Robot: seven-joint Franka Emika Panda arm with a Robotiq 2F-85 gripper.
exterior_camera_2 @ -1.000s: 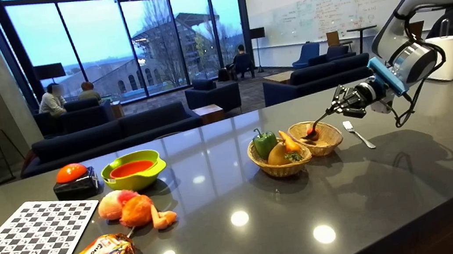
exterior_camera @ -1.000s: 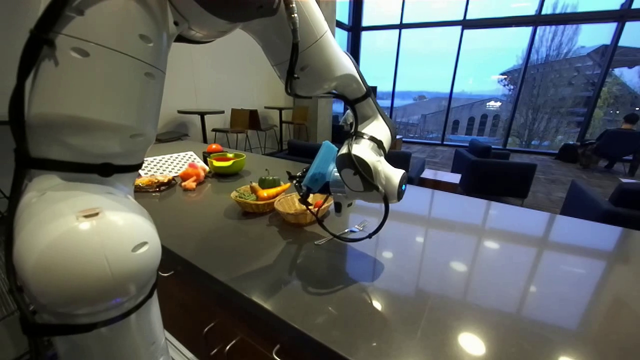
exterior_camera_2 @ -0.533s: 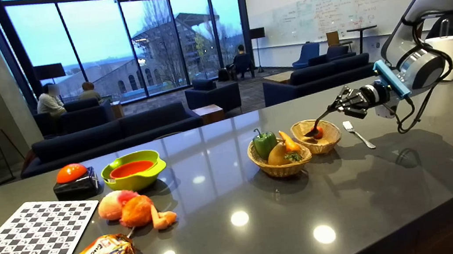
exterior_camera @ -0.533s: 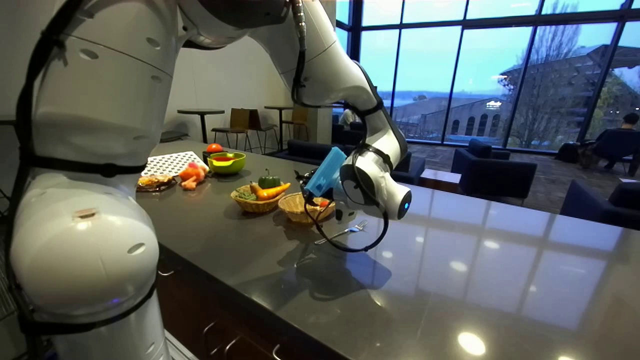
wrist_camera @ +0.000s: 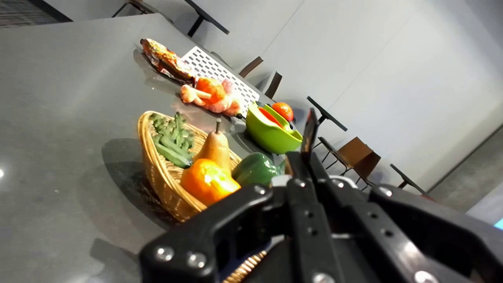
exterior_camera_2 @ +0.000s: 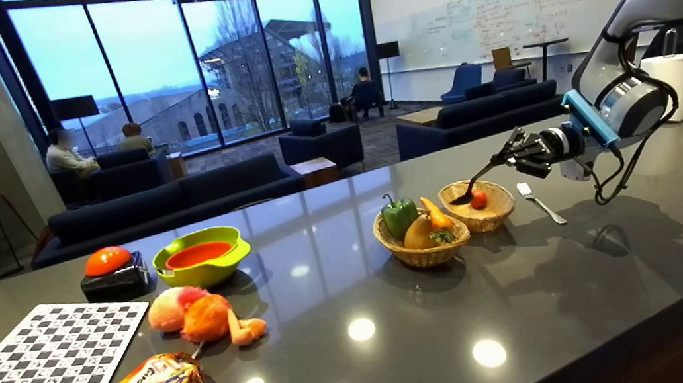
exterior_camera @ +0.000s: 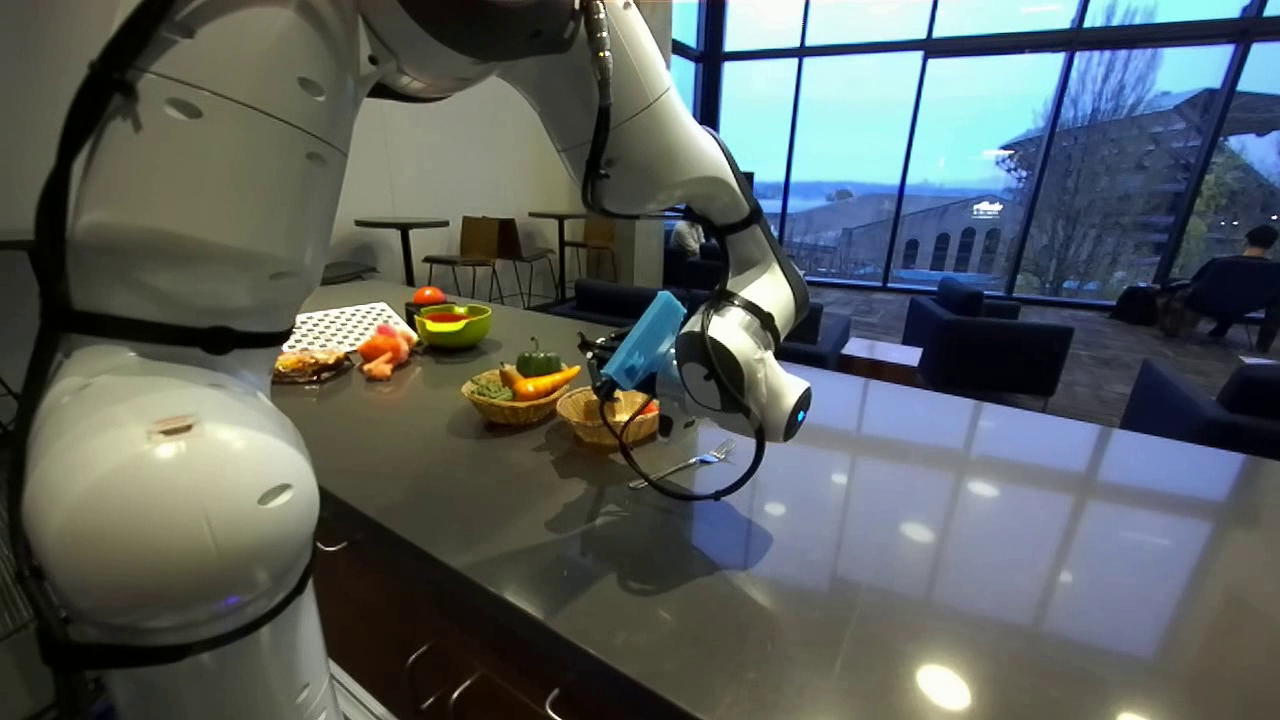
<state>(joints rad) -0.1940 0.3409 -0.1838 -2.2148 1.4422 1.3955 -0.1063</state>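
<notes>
Gripper (exterior_camera_2: 501, 158) clenched on handle of dark utensil (exterior_camera_2: 463, 198). Utensil's long axis slants down from grip, picture-left in an exterior view; head over wicker basket (exterior_camera_2: 486, 222), contact unclear. Tomato (exterior_camera_2: 479, 200) in same basket, just beside utensil head, below and ahead of gripper. Basket sits between fork (exterior_camera_2: 541, 203) on counter (exterior_camera_2: 403, 343) and produce basket (exterior_camera_2: 424, 256); gap between baskets hard to tell. Green bowl (exterior_camera_2: 203, 275) well apart, past produce basket.

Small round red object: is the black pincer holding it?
No, the pincer grips a dark slim utensil; the object lies in a wicker basket.
</notes>
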